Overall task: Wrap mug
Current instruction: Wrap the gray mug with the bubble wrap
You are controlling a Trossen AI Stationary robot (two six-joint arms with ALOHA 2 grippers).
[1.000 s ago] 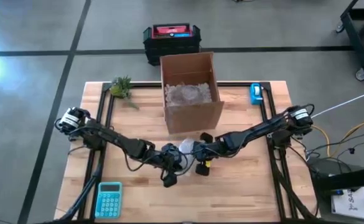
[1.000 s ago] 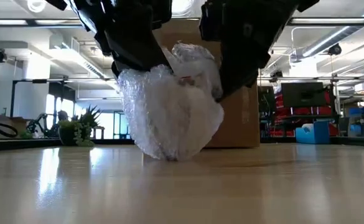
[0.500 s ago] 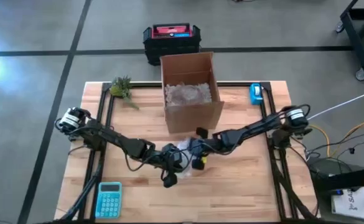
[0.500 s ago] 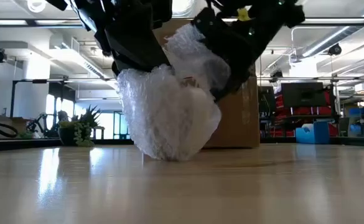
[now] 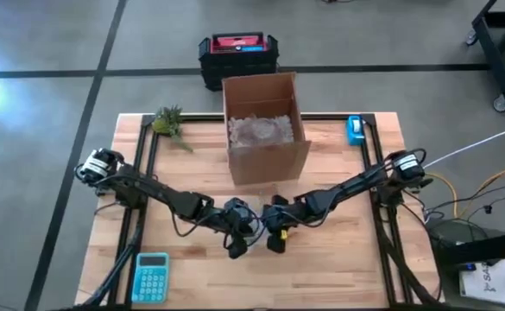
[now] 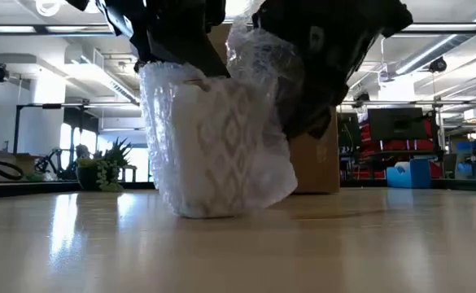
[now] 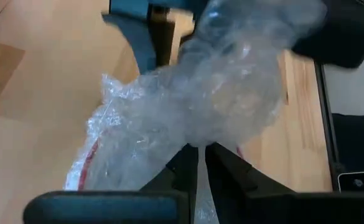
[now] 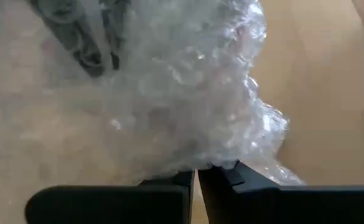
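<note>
The mug now stands upright, both arms' fingers pinched on its bubble wrap, open table around.

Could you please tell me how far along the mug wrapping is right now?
Done: bubble wrap already covers the patterned mug, which stands upright on the table. In hand: the left claw and right claw each pinch wrap above it. Left: gathering the loose wrap; the cardboard box waits behind.
</note>
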